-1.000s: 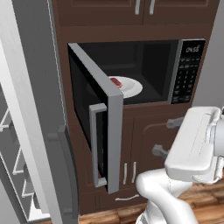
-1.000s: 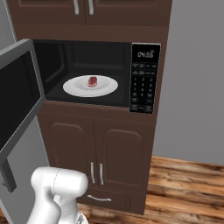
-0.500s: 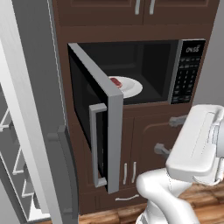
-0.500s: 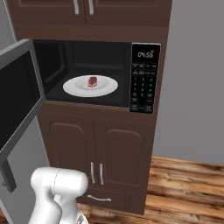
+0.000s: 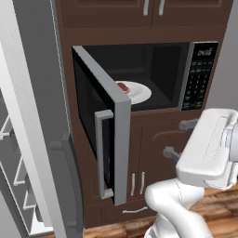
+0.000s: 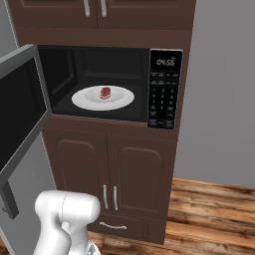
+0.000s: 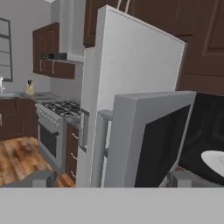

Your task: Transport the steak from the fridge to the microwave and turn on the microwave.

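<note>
The steak (image 6: 105, 92) lies on a white plate (image 6: 84, 100) inside the microwave (image 6: 163, 89); from the left it shows as the steak (image 5: 122, 87) just past the door edge. The microwave door (image 5: 106, 139) stands swung open to the left, handle outward. My gripper (image 5: 179, 138) hangs open and empty in front of the lower cabinets, right of that door and below the oven cavity. In the hand view the gripper (image 7: 111, 179) faces the microwave door (image 7: 148, 140), with the plate rim (image 7: 215, 161) at the right. The fridge (image 5: 37, 116) stands open at the left.
Dark wood cabinet doors (image 6: 109, 174) sit under the microwave, and more cabinets (image 5: 153, 9) above it. A stove (image 7: 57, 109) and counter lie far beyond the fridge door (image 7: 131, 74). Wood floor (image 6: 214, 214) extends to the right by a grey wall.
My hand has crept slightly upward. The steak, plate and microwave door have not moved, and the jaws stay wide.
</note>
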Robot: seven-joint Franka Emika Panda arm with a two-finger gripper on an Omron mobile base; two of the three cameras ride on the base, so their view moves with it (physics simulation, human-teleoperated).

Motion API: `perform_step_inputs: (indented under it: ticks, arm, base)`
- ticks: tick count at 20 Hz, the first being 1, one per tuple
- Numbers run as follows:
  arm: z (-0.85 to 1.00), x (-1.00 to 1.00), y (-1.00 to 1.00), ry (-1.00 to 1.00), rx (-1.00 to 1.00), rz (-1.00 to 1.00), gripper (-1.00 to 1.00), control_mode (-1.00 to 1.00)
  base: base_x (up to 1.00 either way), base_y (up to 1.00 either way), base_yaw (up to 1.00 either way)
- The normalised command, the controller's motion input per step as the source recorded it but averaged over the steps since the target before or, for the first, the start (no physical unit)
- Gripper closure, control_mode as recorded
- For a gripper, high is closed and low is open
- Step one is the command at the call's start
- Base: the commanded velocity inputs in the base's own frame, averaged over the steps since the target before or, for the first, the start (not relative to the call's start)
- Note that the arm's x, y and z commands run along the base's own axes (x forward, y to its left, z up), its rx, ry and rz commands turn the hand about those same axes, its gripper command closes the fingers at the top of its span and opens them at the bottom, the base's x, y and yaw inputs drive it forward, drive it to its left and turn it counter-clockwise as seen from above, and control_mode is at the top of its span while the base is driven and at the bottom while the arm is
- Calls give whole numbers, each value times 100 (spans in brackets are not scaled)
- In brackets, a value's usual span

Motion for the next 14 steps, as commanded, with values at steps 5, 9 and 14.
perform_step_inputs:
  ticks: [5, 9, 14]
  arm:
    - [-38, 6, 23, -18, 12, 0, -100, -100]
    - [-42, 12, 21, -16, 10, 0, -100, -100]
    - [-44, 17, 22, -14, 8, 0, -100, -100]
  base:
    - [0, 0, 0]
    - [0, 0, 0]
    - [0, 0, 0]
